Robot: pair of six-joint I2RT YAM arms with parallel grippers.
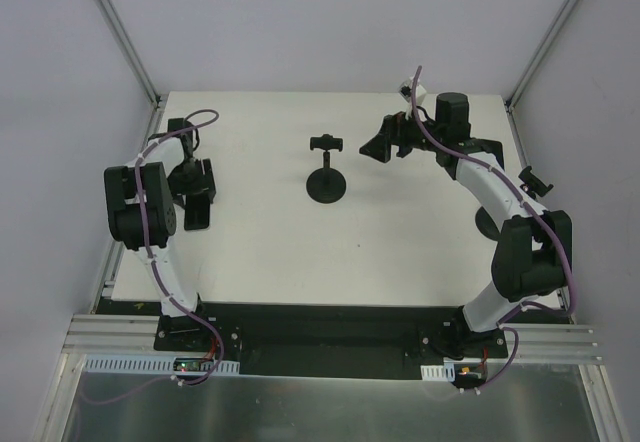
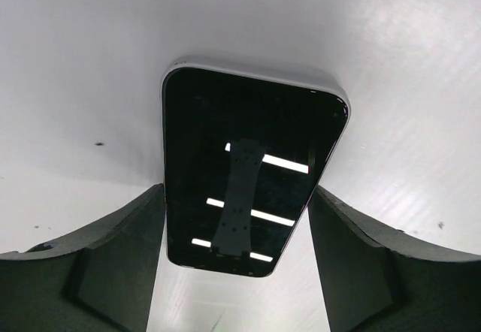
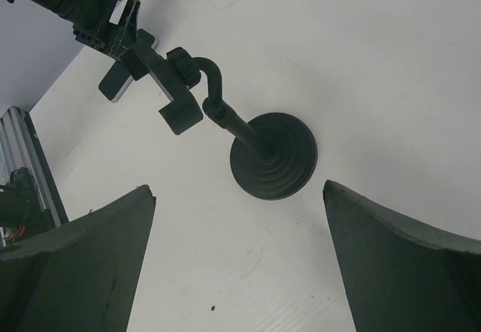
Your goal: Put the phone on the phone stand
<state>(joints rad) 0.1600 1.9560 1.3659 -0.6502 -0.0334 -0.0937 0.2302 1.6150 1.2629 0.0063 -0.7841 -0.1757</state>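
Note:
The phone (image 2: pixel 240 174) is a black slab with a pale rim, lying screen-up on the white table (image 1: pixel 260 252) at the left (image 1: pixel 197 212). My left gripper (image 2: pixel 237 189) straddles its far part, with a finger pressed against each long edge, so it is shut on the phone (image 1: pixel 196 192). The phone stand (image 1: pixel 327 177) is black, with a round base, a thin post and a clamp head, and it stands upright at mid-table. My right gripper (image 3: pixel 237 187) hovers open and empty to the right of the stand (image 3: pixel 272 155), fingers pointing toward it (image 1: pixel 385 145).
A dark round object (image 1: pixel 487 225) sits partly hidden behind the right arm near the table's right edge. Grey enclosure walls with metal posts (image 1: pixel 130 42) border the back and both sides. The arm bases are at the near edge.

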